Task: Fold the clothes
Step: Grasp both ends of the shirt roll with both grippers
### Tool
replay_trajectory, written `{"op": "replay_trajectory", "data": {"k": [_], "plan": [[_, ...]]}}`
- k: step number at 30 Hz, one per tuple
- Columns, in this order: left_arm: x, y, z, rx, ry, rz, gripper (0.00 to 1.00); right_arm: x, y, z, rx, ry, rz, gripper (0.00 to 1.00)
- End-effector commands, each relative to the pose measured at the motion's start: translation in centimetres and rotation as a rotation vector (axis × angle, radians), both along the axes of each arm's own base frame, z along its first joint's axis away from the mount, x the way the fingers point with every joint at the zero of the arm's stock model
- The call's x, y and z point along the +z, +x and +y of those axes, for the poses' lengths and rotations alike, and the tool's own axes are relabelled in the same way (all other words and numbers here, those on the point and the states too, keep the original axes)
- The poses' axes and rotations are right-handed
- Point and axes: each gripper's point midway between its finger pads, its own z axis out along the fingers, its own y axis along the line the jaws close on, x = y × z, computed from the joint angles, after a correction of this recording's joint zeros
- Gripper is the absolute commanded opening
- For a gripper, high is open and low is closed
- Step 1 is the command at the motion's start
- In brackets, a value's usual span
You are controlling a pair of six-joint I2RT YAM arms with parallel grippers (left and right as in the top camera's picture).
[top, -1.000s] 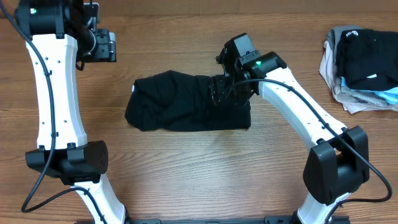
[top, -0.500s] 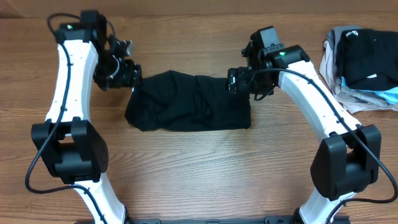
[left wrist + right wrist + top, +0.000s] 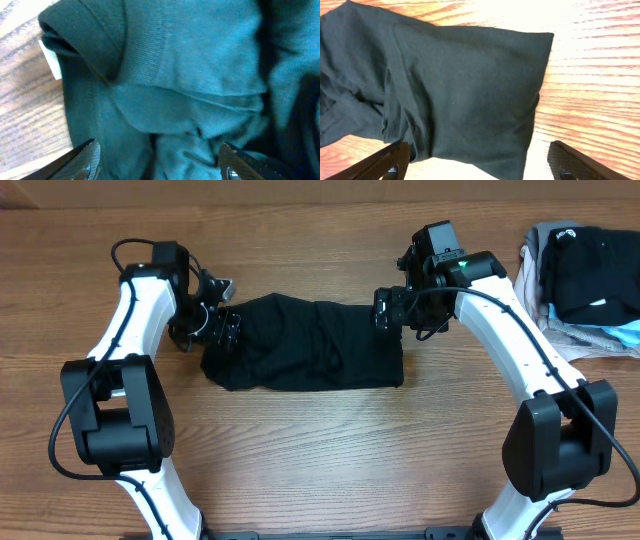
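Item: wooden table (image 3: 330, 450), with both arm bases at its near edge. Mid-table: one black T-shirt (image 3: 310, 345), folded into a rough oblong and lying flat, its long axis running left to right. The collar (image 3: 145, 50) and small white neck label (image 3: 50, 60) are at the left end; the right end is a smoother, square-cornered fold. Left gripper (image 3: 222, 328): the arm rises from the near-left base and bends inward, wrist turned down over the bunched collar end. Its fingers are spread wide with cloth below them and nothing pinched; contact cannot be told. Right gripper (image 3: 390, 310): the arm arches from the near-right base to the shirt's far right corner, fingers wide apart above the fold and holding nothing. Far right: a pile of other garments (image 3: 580, 280), well apart.
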Motion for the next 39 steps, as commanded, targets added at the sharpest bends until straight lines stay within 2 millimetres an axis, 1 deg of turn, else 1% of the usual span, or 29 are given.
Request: {"op": "replay_trajectory", "data": {"k": [1, 5, 11, 16, 18, 19, 20, 21, 23, 25, 28, 30, 31, 32, 33, 36, 38, 39], "plan": [[-1.7, -0.5, 1.4, -0.034, 0.078, -0.005, 0.8, 1.2, 0.4, -0.8, -0.007, -0.04, -0.044, 0.93], [-3.3, -0.3, 2.6, -0.027, 0.152, -0.03, 0.81, 1.0, 0.0, -1.2, -0.012, -0.061, -0.027, 0.93], [-5.5, -0.4, 2.8, -0.022, 0.171, -0.066, 0.81, 0.9, -0.6, -1.3, -0.016, -0.066, -0.001, 0.93], [-6.8, -1.3, 3.6, -0.008, 0.214, -0.047, 0.81, 0.8, -0.9, -1.4, -0.016, -0.069, 0.01, 0.93], [-7.1, -1.9, 3.4, 0.001, 0.206, -0.031, 0.79, 0.8, -0.9, -1.4, -0.015, -0.07, 0.014, 0.93], [-7.2, -2.0, 3.3, 0.014, 0.195, -0.024, 0.72, 0.8, -0.9, -1.4, -0.015, -0.07, 0.014, 0.93], [-7.3, -2.3, 2.9, 0.031, 0.174, -0.014, 0.62, 0.8, -0.9, -1.4, -0.015, -0.07, 0.013, 0.93], [-7.4, -2.5, 2.3, 0.039, 0.14, -0.006, 0.49, 0.8, -0.9, -1.4, -0.015, -0.07, 0.013, 0.93], [-7.4, -3.0, 0.9, 0.044, 0.056, 0.008, 0.4, 0.8, -0.9, -1.4, -0.015, -0.07, 0.013, 0.93], [-7.4, -3.6, -0.5, 0.038, -0.025, 0.021, 0.39, 0.8, -0.9, -1.4, -0.015, -0.07, 0.013, 0.93], [-7.6, -4.3, -1.4, 0.034, -0.077, 0.038, 0.37, 0.8, -0.9, -1.4, -0.015, -0.07, 0.013, 0.93], [-7.8, -4.8, -1.6, 0.031, -0.082, 0.047, 0.26, 0.8, -0.9, -1.4, -0.015, -0.07, 0.013, 0.93], [-8.0, -5.0, -1.7, 0.031, -0.082, 0.052, 0.2, 0.8, -0.9, -1.4, -0.015, -0.07, 0.013, 0.93], [-8.1, -5.1, -1.7, 0.036, -0.083, 0.057, 0.07, 0.8, -0.9, -1.4, -0.015, -0.07, 0.013, 0.93], [-8.1, -5.1, -1.7, 0.047, -0.083, 0.062, 0.04, 0.8, -0.9, -1.4, -0.015, -0.07, 0.013, 0.93], [-7.9, -4.7, -1.1, 0.099, -0.085, 0.064, 0.04, 0.8, -0.9, -1.4, -0.015, -0.069, 0.013, 0.93], [-7.5, -4.1, -0.1, 0.155, -0.088, 0.064, 0.04, 0.8, -1.0, -1.3, -0.013, -0.065, 0.014, 0.92], [-7.2, -3.9, 0.5, 0.176, -0.09, 0.064, 0.04, 0.8, -1.0, -1.1, -0.01, -0.059, 0.016, 0.9]]}}
